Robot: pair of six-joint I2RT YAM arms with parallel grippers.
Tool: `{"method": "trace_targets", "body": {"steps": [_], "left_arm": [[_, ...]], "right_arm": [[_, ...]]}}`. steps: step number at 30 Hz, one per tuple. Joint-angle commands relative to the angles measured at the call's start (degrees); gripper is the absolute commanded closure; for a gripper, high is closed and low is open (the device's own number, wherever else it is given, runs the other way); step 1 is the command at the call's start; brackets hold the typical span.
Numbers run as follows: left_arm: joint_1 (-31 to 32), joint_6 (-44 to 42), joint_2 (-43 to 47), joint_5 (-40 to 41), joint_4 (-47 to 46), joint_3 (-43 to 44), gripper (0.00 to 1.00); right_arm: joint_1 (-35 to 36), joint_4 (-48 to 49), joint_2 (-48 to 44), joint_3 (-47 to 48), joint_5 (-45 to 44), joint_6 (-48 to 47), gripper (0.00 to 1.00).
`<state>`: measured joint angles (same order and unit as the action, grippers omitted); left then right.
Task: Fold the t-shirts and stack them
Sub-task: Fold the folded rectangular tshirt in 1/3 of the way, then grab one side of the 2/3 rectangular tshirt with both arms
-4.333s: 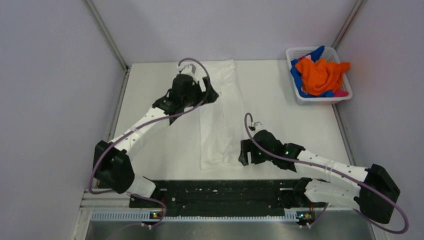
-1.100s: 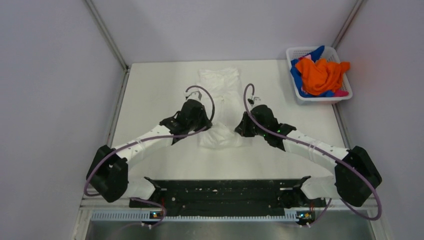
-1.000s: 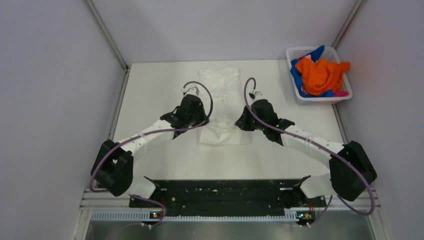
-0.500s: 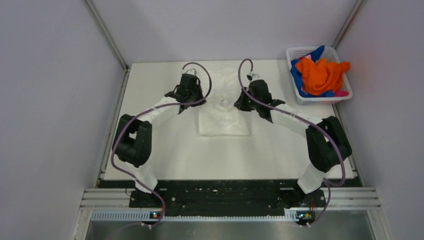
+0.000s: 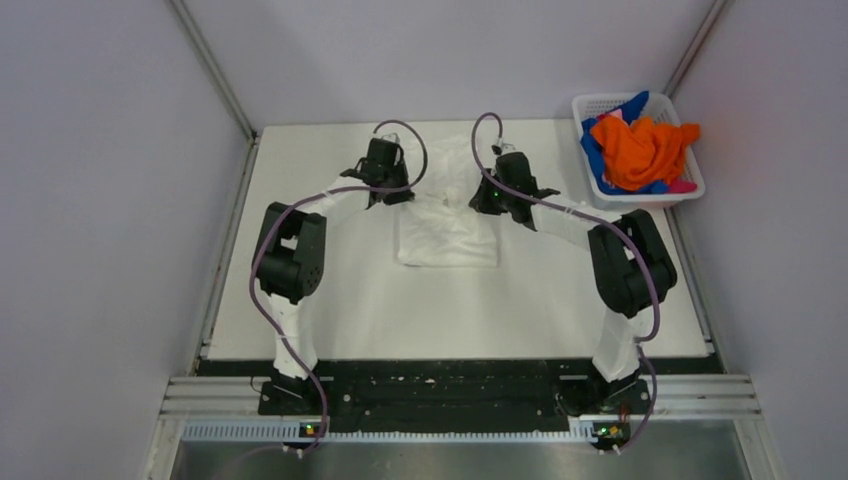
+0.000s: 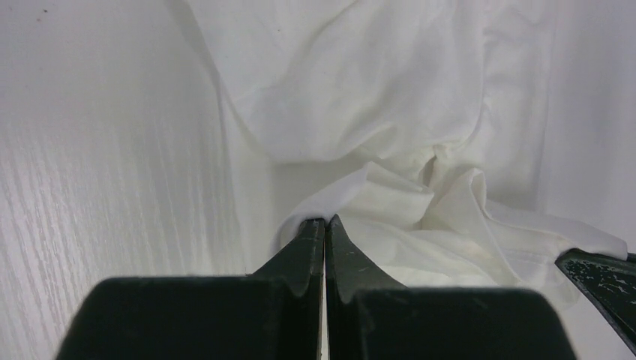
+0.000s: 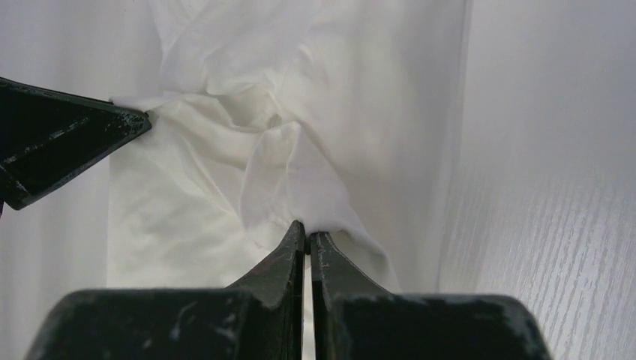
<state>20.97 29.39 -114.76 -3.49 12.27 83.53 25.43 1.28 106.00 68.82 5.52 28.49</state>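
Note:
A white t-shirt (image 5: 447, 235) lies on the table's far middle, its near half doubled over toward the back and bunched between the two grippers. My left gripper (image 5: 398, 195) is shut on the cloth's left edge, with the fold pinched at its tips (image 6: 324, 220). My right gripper (image 5: 478, 205) is shut on the right edge in the same way (image 7: 307, 225). Rumpled white cloth (image 6: 390, 120) (image 7: 225, 165) fills both wrist views. An orange t-shirt (image 5: 640, 150), a blue one (image 5: 592, 160) and a pink one (image 5: 683, 186) lie heaped in the basket.
The white lattice basket (image 5: 590, 103) stands at the table's far right corner. Grey walls close in the table (image 5: 330, 290) on three sides. Both arms reach far out, elbows raised at the table's left and right sides. A black rail runs along the near edge.
Both grippers have travelled from mid-table toward the back, carrying the white t-shirt's near hem over its far part. The shirt's outline is now shorter, and both arms are stretched further out.

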Motion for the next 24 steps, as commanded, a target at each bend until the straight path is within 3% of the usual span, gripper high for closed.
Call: {"method": "trace_targets", "body": {"steps": [1, 3, 6, 8, 10, 14, 17, 24], "left_arm": [[-1.55, -1.28, -2.63, -2.41, -0.68, 4.86, 1.00], [-1.87, -1.52, -3.97, -3.73, 0.32, 6.57, 0.91], [-2.09, -1.69, -4.58, -5.41, 1.24, 7.94, 0.62], [-2.08, -1.36, -3.71, -6.25, 0.97, 7.78, 0.42], [-2.10, -0.61, -2.62, -8.15, 0.06, 7.23, 0.22], [-2.08, 0.52, 0.80, -11.52, -1.13, 4.58, 0.11], [-2.03, 0.95, 6.23, -9.94, -1.07, -0.07, 0.04], [-1.78, 7.53, 18.73, -7.32, -7.84, -16.04, 0.01]], "right_arm": [[-1.29, 2.96, 2.35, 4.08, -0.28, -0.65, 1.00], [-1.62, 3.11, 3.06, 4.70, -0.46, -0.58, 0.91], [-1.94, 3.00, 3.51, 5.42, -0.76, -0.50, 0.60], [-1.95, 2.54, 2.94, 5.64, -0.46, -0.45, 0.45], [-2.01, 2.91, 2.08, 5.16, 1.04, -0.54, 0.36], [-1.87, 4.11, -1.27, 1.86, 3.37, -0.25, 0.26], [-1.13, 3.75, -5.52, -1.23, 3.59, -1.03, 0.03], [5.08, 2.63, -11.17, -8.01, 1.18, -2.51, 0.01]]}}
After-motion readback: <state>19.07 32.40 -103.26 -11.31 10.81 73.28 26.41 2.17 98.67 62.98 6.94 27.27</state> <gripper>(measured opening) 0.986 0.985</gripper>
